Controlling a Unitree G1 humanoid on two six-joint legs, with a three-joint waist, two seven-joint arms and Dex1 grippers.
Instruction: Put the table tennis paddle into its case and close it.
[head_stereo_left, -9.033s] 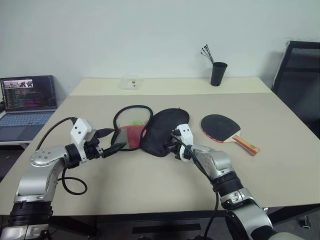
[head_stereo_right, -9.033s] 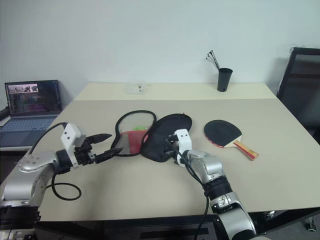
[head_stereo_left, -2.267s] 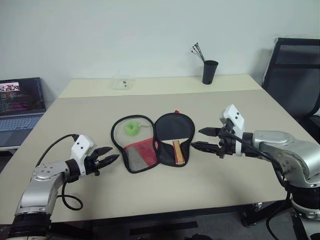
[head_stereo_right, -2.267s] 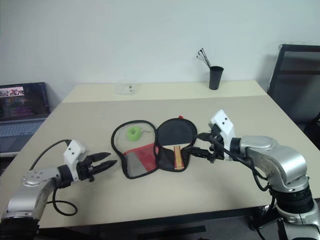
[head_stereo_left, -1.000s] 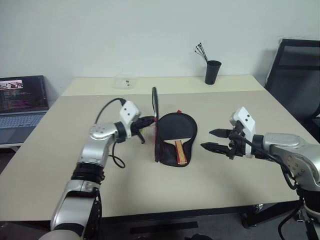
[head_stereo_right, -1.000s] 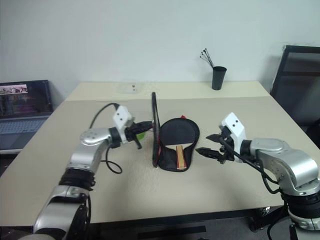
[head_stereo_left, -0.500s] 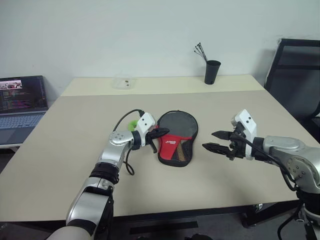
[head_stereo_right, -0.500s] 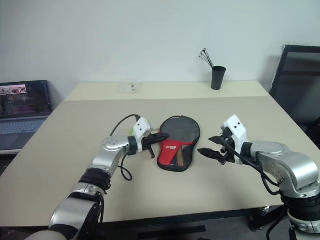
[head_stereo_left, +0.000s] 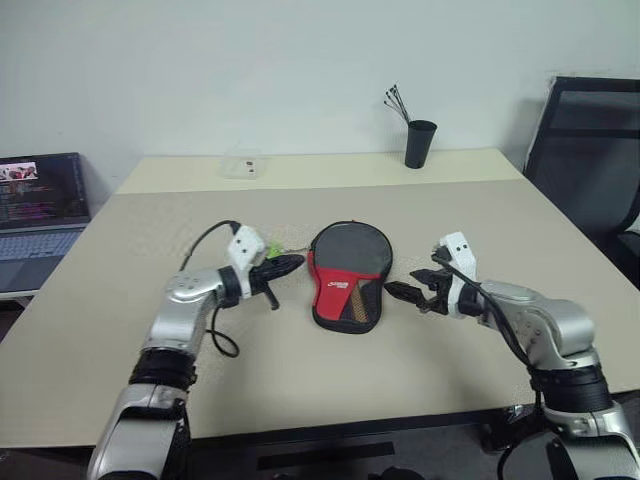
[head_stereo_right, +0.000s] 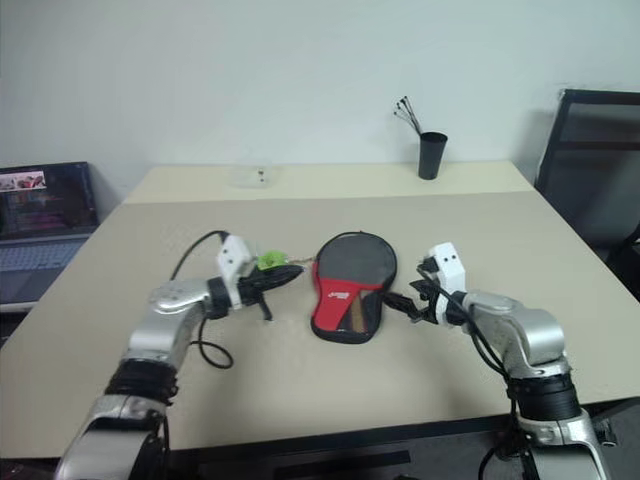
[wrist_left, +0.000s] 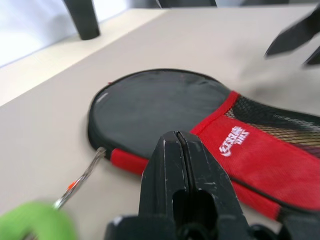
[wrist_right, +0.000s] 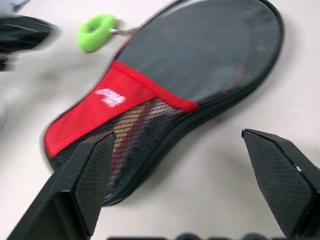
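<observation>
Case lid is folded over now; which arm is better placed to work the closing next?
Probably the right. The right gripper has its fingers open beside the case, pointing at its edge. The left gripper is shut, on the other side by the green ring.

Both arms are showing rounded silver-grey metal shells joined by black ribbed rings at the elbows and wrists, each ending in a white boxy block with small dark dots just behind its pincer. A black cable is looping loosely off each forearm, the left one sagging in a wide curl. The left pincer and the right pincer are wearing matte black, tapering fingers, finely cross-hatched on the inner faces.
</observation>
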